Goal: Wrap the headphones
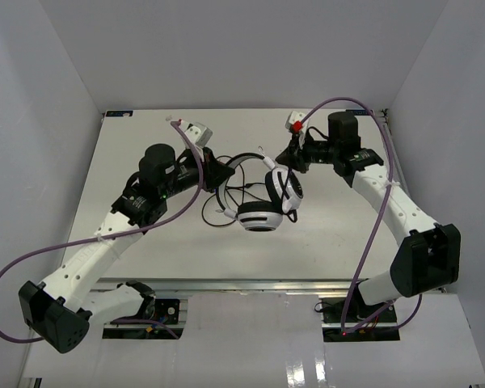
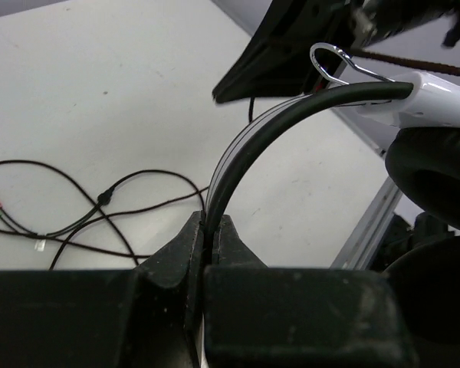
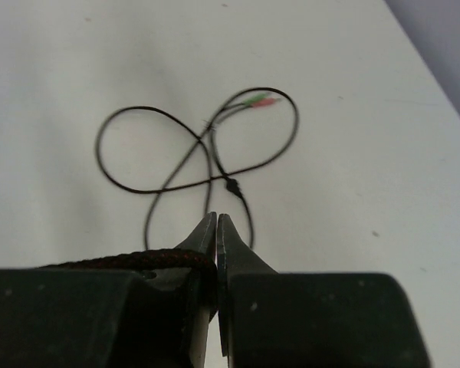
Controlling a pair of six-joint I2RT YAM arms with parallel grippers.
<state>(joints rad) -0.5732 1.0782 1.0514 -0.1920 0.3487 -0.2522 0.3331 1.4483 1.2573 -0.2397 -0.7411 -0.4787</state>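
Holding the headphones (image 1: 279, 190) at the middle of the table (image 1: 145, 153), with winding the cable (image 3: 231, 185) not yet begun.
The left gripper (image 2: 212, 226) pinches the headband (image 2: 239, 149). The right gripper (image 3: 216, 222), fingers pressed together, seems to nip the cable near the ear cups (image 1: 260, 217). The band runs across the table's width, cups toward its right side. Next, I judge, the slack looped on the table must be carried round the band without snagging.

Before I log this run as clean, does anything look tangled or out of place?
Yes: the cable lies in loose, crossed loops on the table, plugs among them, not wound round the headphones. The left gripper pinches the headband. Nothing looks damaged.
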